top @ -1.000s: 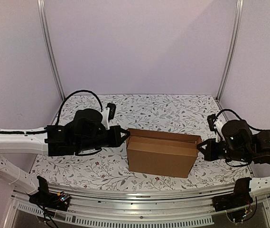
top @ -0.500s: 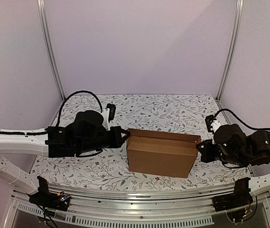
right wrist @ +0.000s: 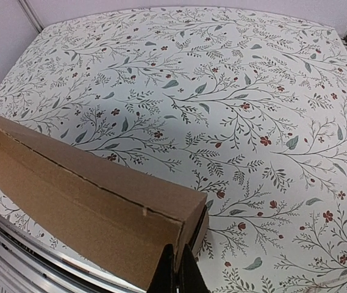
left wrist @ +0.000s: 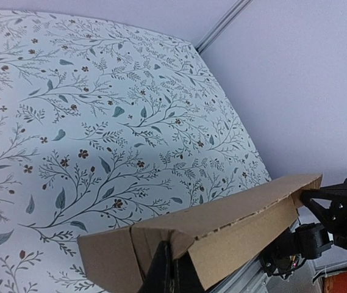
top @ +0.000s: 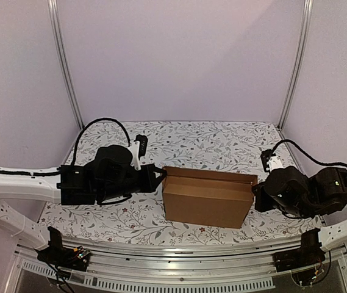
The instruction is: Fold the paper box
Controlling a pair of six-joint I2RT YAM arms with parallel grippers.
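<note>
Two end effectors, left [top: 160, 176] and right [top: 256, 195], both clenched on thin cardboard, tips at opposite short ends of the paper box [top: 207, 198]. Sits mid-counter [top: 203, 140], toward the near edge, long axis running left to right. Lies directly right of the left tip and left of the right tip, with neither arm clearly nearer. Looks like plain brown corrugated cardboard, folded into a shallow rectangle, lid edge seemingly not quite flush along the far side.

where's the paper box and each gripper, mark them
paper box [top: 207, 206], top view, middle of its front face
left gripper [top: 160, 175], top view, fingertips at the box's left end
right gripper [top: 256, 193], top view, fingertips at the box's right end
</note>
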